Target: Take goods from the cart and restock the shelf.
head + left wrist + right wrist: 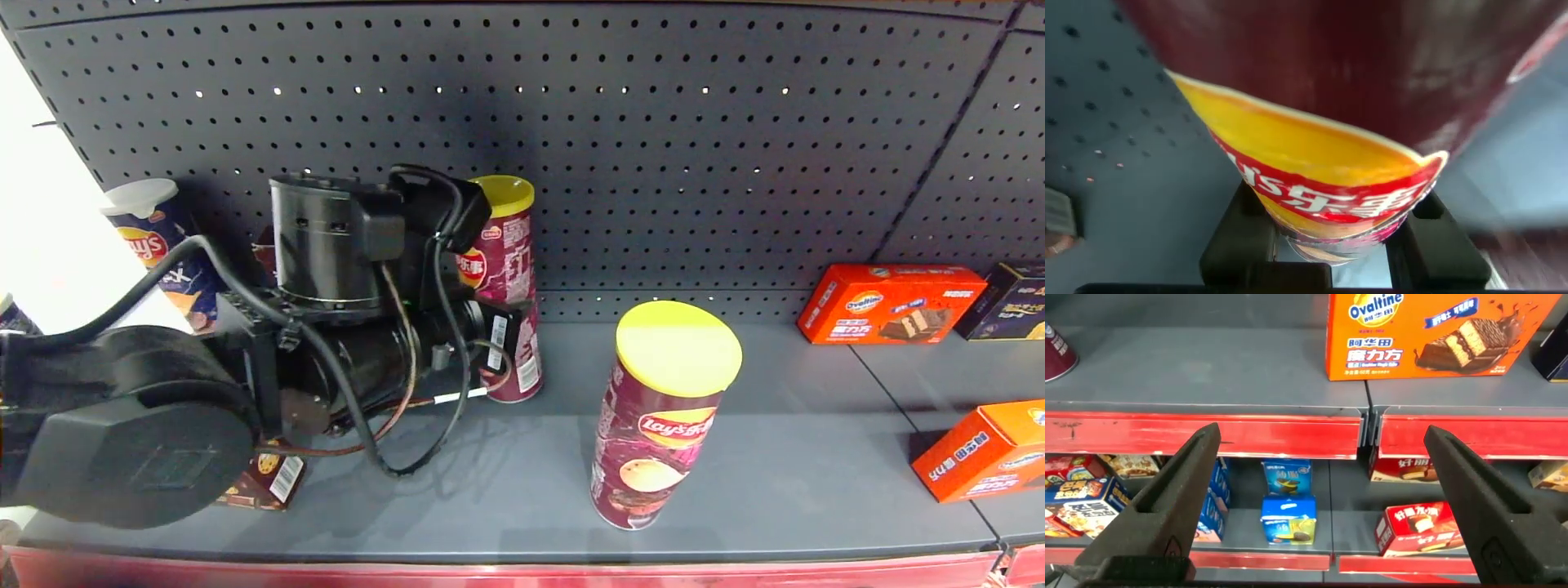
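Chip can point(506, 245), glossy maroon cylinder

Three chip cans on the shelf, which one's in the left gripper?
The back maroon can, by the pegboard; the front maroon can and blue can stand free.

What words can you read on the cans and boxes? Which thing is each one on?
"Lay's": blue can, far left in the head view.
"Lay's": standing maroon can, on its red and yellow logo.
"Ovaltine", "阿华田", "魔力方": orange box, in the right wrist view.
Held maroon can in the left gripper: Chinese characters, cut off and blurred, but "乐事" is readable.
Lower-shelf boxes: "好丽友" on a red box, the rest too small to read.
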Controlling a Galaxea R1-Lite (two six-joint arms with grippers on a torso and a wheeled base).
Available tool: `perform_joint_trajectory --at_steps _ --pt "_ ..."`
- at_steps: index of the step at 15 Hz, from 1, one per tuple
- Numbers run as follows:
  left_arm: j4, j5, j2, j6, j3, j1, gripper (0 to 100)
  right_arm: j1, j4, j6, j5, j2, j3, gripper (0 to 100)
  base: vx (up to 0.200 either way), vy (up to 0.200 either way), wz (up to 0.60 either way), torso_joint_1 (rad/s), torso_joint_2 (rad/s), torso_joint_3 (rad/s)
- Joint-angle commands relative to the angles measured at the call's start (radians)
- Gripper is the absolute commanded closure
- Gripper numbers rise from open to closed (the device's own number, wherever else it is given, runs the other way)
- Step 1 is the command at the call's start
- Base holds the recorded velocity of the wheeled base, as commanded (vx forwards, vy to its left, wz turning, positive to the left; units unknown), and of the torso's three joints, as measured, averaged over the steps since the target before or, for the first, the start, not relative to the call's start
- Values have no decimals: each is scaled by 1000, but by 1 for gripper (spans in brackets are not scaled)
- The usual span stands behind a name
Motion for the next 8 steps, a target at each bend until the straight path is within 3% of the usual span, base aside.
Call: perform_joint_trajectory --at_steps 1,5,8 --pt "0 39 75 -1 -67 -11 100 0 0 0 0 3 0 0 0 0 0 0 0 0" --pt "0 171 97 -1 -99 -80 100 -2 0 0 0 3 0 0 0 0 0 0 0 0" --pt "-14 253 129 -10 -107 -94 100 0 0 0 0 5 0 0 0 0 0 0 0 0"
